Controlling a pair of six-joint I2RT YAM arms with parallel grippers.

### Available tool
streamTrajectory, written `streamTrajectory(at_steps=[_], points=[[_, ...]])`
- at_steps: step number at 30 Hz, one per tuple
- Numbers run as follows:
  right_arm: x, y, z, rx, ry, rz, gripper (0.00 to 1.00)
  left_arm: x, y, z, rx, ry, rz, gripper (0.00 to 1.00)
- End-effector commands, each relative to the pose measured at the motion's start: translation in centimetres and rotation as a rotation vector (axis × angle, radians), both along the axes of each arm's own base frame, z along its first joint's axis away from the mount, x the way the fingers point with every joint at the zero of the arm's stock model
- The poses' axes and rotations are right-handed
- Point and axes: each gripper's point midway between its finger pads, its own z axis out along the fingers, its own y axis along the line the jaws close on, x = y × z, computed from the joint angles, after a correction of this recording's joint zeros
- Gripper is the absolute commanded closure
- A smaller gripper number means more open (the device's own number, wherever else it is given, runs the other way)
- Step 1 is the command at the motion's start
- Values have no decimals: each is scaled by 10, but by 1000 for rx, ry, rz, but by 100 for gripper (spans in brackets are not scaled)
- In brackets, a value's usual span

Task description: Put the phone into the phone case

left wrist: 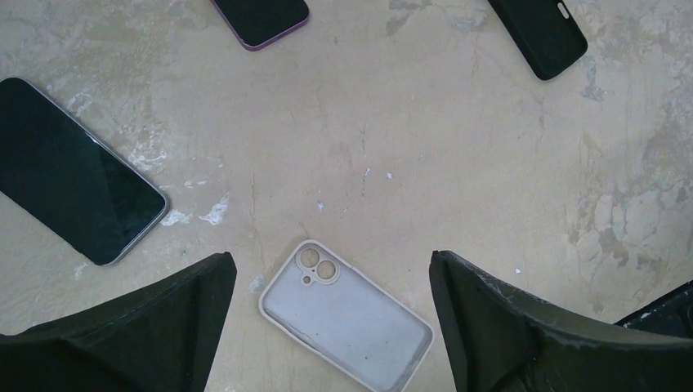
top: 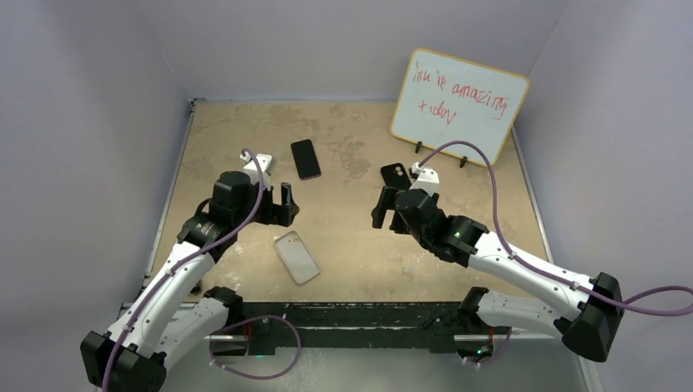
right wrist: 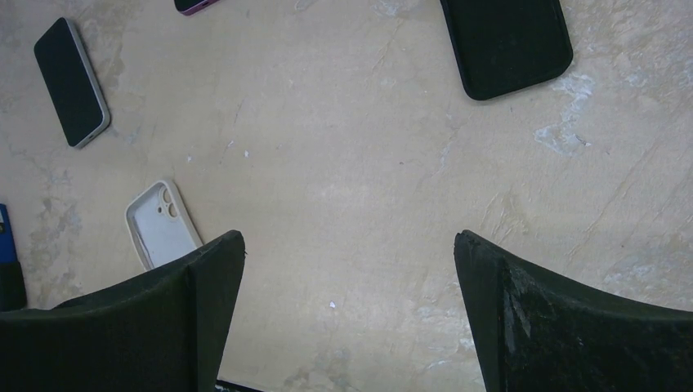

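Left gripper (left wrist: pixel 331 256) hangs above the white case (left wrist: pixel 347 320), jaws spread wide, nothing held. Its dull black fingers (left wrist: pixel 163 327) flank the case without touching. Case lies flat on the table (left wrist: pixel 458 163): rounded corners, raised rim, twin lens cutout at its far-right corner. Silver phone (left wrist: pixel 78 170) sits near it on the left, apart, screen up, glossy black glass, thin metal rim. Bare table runs between them.

Purple phone (top: pixel 306 158) is farther back, screen up. Black case (top: pixel 395 174) lies to its right, matte, partly behind the right gripper (top: pixel 384 214). Right gripper is also wide, empty, over bare table right of the white case. Both cases and the purple phone sit clear of the table edges.

Tabletop is beige, mottled, scuffed with pale chipped patches. Whiteboard (top: pixel 458 96) with red scribble leans at the far-right corner. Pale walls close three sides.
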Motion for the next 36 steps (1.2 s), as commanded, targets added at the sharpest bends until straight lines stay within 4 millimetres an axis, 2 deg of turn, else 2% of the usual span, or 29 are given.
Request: streamTrajectory(at_steps=[1, 10, 13, 16, 20, 23, 25, 31, 34, 36], points=[[5, -4, 14, 21, -35, -41, 1, 6, 1, 11, 1, -34, 14, 7], [5, -5, 11, 14, -39, -40, 1, 12, 1, -5, 20, 26, 40, 8], [3, -7, 6, 7, -33, -39, 1, 22, 16, -14, 58, 76, 168, 8], [1, -5, 5, 13, -27, -21, 1, 35, 22, -12, 92, 95, 233, 8], [-6, -2, 6, 26, -19, 28, 1, 60, 8, 11, 118, 74, 164, 8], [-12, 8, 8, 50, -38, 114, 1, 89, 13, 20, 179, 56, 222, 7], [-17, 15, 12, 63, -50, 186, 1, 108, 13, 17, 197, 71, 256, 6], [-33, 27, 26, 93, -91, 350, 1, 168, -8, 12, 117, 88, 331, 10], [-35, 25, 26, 106, -94, 350, 1, 194, -8, -2, 130, 107, 414, 9], [-39, 25, 27, 118, -90, 356, 1, 205, -6, -21, 158, 143, 470, 8]])
